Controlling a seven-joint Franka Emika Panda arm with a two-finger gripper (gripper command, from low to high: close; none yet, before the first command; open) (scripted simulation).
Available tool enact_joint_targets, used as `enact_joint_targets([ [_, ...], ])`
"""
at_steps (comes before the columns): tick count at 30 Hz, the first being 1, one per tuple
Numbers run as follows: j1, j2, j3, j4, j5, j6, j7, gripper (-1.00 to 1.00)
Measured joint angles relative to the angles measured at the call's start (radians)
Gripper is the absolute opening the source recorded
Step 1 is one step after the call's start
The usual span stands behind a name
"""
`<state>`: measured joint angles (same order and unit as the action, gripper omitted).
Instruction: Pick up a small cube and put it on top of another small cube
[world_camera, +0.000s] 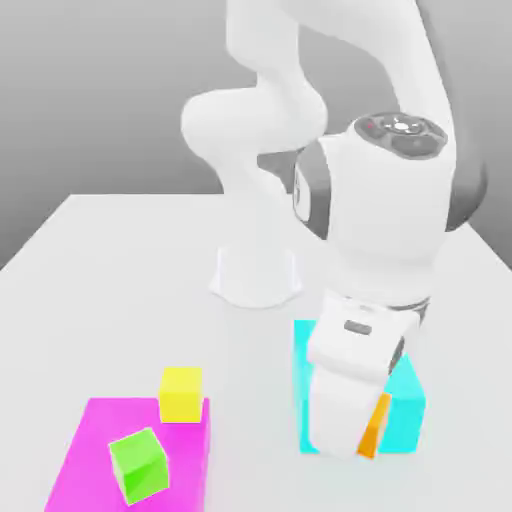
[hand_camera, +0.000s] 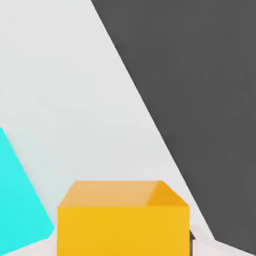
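The exterior view looks down across the worktop (world_camera: 120, 260) toward the arm's base at twelve o'clock. The hand view sits close above the orange cube (hand_camera: 122, 220). Both share the cyan block (world_camera: 410, 400).

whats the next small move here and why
Probably carry the orange cube across toward the magenta block. The gripper looks shut on the orange cube, raised well above the table in front of the cyan block. The likely targets, the yellow cube and green cube, sit on the magenta block, so going across comes first.

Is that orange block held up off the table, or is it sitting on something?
Held, it seems: the tool is shut on the orange cube, which hangs tilted beside the cyan block. It clears the table.
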<state>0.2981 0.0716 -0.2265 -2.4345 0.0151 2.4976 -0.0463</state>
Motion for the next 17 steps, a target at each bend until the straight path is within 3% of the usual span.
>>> enact_joint_targets([
  [8, -0.218, -0.271, -0.065, -0.228, -0.105, -0.031, 0.234, -1.00],
  [13, -0.224, -0.163, -0.085, -0.275, -0.060, 0.123, 0.219, -1.00],
  [14, -0.222, -0.132, -0.086, -0.280, -0.048, 0.158, 0.210, 1.00],
  [17, -0.222, -0.132, -0.086, -0.280, -0.048, 0.158, 0.210, 1.00],
])
